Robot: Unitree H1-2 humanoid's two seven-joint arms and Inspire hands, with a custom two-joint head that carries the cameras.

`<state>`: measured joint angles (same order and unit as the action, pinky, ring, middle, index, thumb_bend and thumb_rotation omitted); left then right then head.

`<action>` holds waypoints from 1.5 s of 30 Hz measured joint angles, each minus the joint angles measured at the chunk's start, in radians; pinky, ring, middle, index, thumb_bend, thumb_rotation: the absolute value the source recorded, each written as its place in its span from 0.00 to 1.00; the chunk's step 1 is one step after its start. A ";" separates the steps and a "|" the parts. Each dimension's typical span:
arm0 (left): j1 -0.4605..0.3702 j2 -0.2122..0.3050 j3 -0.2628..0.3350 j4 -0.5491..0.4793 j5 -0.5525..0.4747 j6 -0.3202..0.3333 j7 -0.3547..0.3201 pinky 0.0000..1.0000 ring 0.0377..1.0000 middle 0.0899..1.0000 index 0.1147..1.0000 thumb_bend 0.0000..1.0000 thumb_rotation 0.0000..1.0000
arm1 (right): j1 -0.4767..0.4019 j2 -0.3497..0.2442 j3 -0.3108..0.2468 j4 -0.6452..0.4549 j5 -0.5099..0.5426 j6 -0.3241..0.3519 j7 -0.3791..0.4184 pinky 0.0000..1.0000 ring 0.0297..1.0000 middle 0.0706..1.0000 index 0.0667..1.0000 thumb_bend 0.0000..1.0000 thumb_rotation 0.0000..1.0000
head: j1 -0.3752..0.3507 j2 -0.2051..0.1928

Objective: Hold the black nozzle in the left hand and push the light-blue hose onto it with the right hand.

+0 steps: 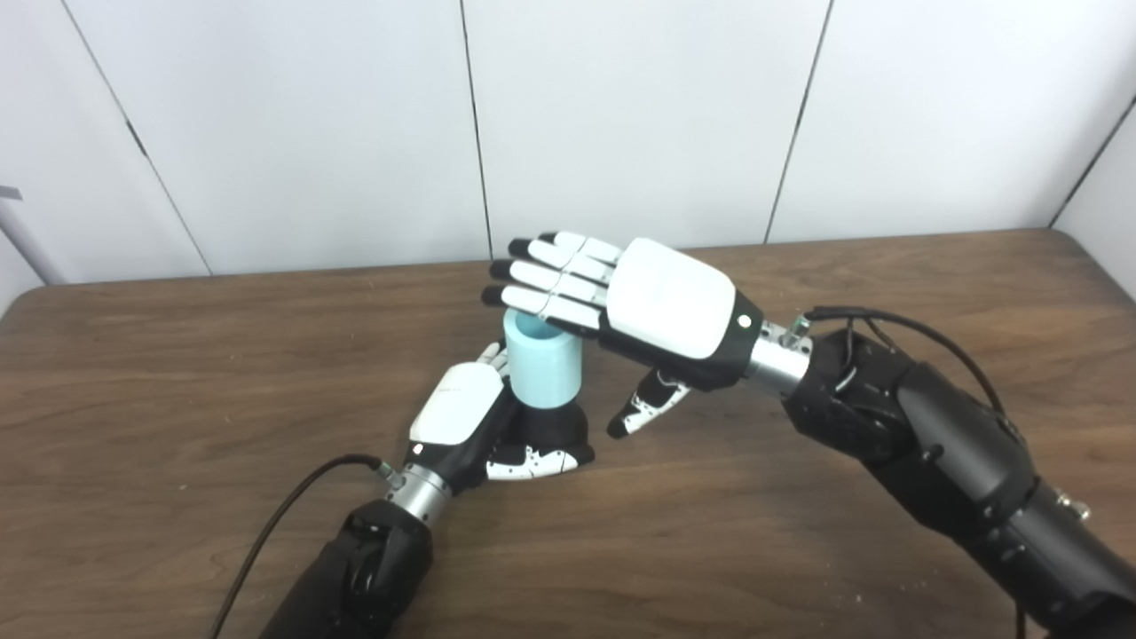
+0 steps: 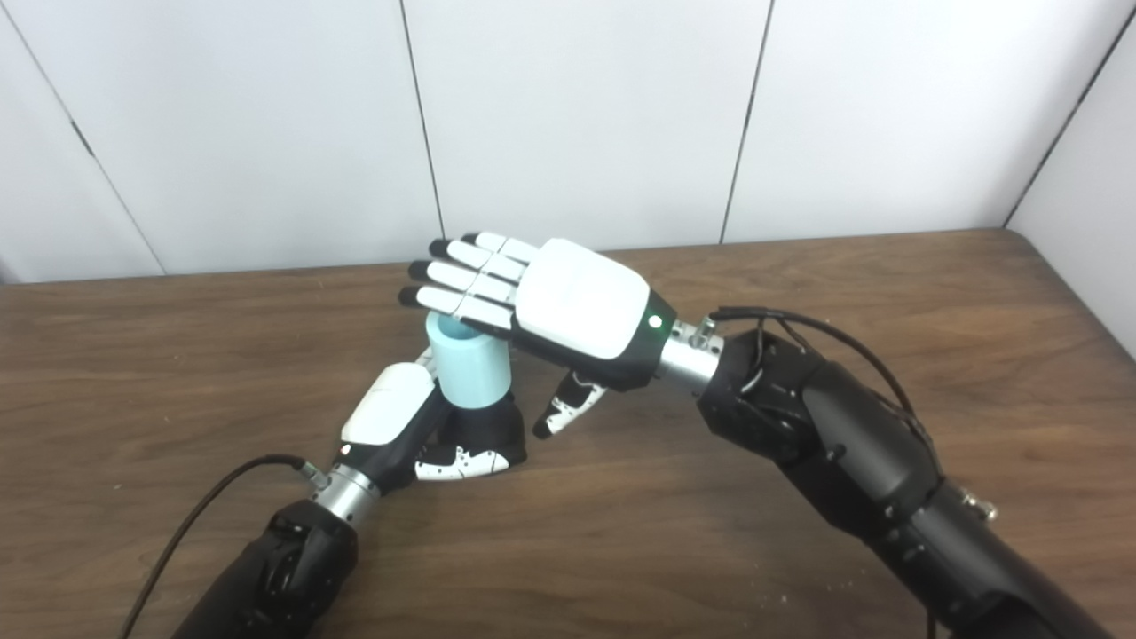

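Left hand [image 1: 461,417] grasps one black nozzle [image 1: 552,432] bearing one light-blue hose [image 1: 543,364]; right hand [image 1: 657,306] flat, released.

A dark brown wood-grain counter [image 1: 177,373] carries everything. On it stands a black nozzle base [image 1: 555,428]. Small white specks [image 1: 852,593] lie near its front edge.

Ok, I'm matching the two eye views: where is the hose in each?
Left eye view: hose just left of centre, upright under the right hand's fingers.
Right eye view: hose further left.
Shared landmark: the left hand beside its base.
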<state>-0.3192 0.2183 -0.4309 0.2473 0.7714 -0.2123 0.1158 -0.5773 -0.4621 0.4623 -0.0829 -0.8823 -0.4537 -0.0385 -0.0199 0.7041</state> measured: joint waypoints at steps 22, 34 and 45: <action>0.002 0.002 0.000 -0.002 0.000 -0.001 -0.001 1.00 0.96 0.87 0.48 0.55 0.63 | -0.006 -0.051 0.119 0.023 0.128 0.000 0.050 1.00 1.00 1.00 1.00 0.73 0.23 | 0.003 0.005; 0.005 0.003 0.000 -0.007 -0.001 0.012 -0.007 1.00 0.96 0.88 0.48 0.55 0.63 | -0.043 -0.069 0.156 0.049 0.215 0.000 0.087 0.96 1.00 1.00 1.00 0.73 0.24 | 0.008 0.006; 0.011 0.003 0.000 -0.014 -0.001 0.028 -0.010 1.00 0.96 0.88 0.48 0.55 0.64 | -0.052 -0.066 0.139 0.049 0.268 -0.001 0.162 0.95 1.00 1.00 0.98 0.73 0.21 | 0.006 0.005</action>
<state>-0.3085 0.2212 -0.4310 0.2335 0.7703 -0.1841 0.1058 -0.6296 -0.5285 0.6011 -0.0343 -0.6140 -0.4543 0.1238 -0.0138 0.7087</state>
